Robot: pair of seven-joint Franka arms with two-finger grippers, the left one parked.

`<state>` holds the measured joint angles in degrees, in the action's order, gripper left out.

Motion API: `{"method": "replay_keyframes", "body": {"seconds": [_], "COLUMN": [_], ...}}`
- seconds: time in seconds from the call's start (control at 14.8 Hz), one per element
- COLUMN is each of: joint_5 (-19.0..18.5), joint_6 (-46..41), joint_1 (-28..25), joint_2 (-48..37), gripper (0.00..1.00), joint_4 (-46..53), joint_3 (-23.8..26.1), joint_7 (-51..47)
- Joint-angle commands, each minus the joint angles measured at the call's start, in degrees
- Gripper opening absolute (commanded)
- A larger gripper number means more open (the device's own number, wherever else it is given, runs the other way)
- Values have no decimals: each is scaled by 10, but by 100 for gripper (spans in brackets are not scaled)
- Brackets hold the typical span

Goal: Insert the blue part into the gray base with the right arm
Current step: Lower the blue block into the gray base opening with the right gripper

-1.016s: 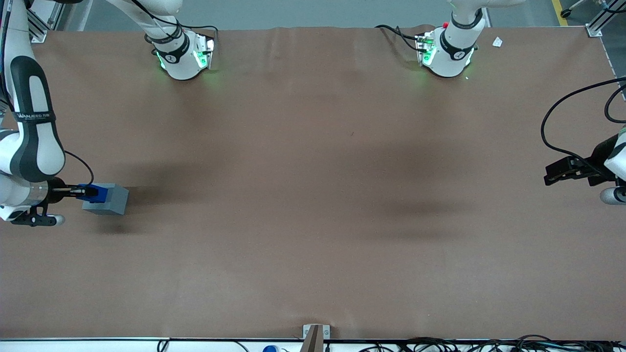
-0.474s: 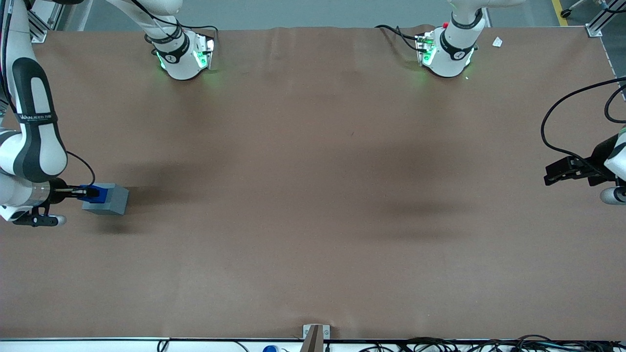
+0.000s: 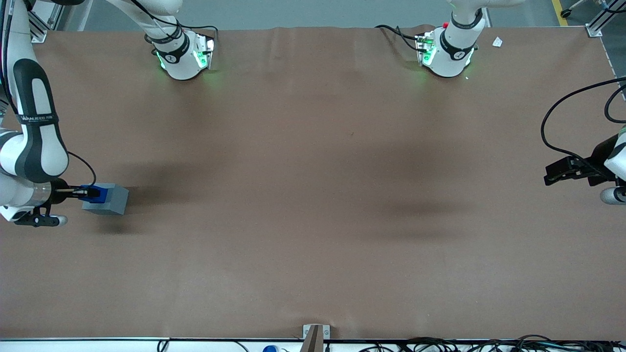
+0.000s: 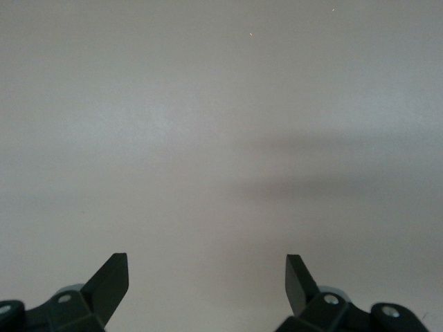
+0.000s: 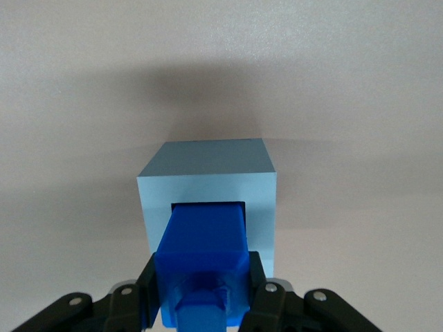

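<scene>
Blue part (image 5: 202,238): pinched in my right gripper (image 5: 201,294), nose entering the gray base (image 5: 208,183) recess, at the working arm's table end. I push straight, keeping edges square.

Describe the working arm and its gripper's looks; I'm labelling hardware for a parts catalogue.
The right arm is white and rounded, with dark gray side panels, a lettered band and a thin black cable looping near the wrist. Its gripper is black, angular and two-fingered, with small silver screws on the finger mounts.
</scene>
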<state>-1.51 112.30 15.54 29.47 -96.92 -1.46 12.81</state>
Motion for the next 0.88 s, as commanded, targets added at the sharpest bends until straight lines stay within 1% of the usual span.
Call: {"method": "replay_keyframes", "body": {"seconds": [0.0,0.07,0.2,0.27,0.47,0.61,0.74,0.81], "joint_5": [-9,-9,-9,-9,-9,-9,-9,-9], "joint_6": [3,2,2,2,1,-1,-4,-4], "joint_1": [10,10,9,9,7,5,2,0], "joint_2": [1,1,1,1,1,-1,-12,-20], "gripper": [44,52,62,63,77,81,89,90], "joint_4": [-3,-2,-1,-1,2,5,9,10], "joint_3": [8,8,8,8,8,8,8,10], "joint_7": [3,3,4,4,4,4,4,4]}}
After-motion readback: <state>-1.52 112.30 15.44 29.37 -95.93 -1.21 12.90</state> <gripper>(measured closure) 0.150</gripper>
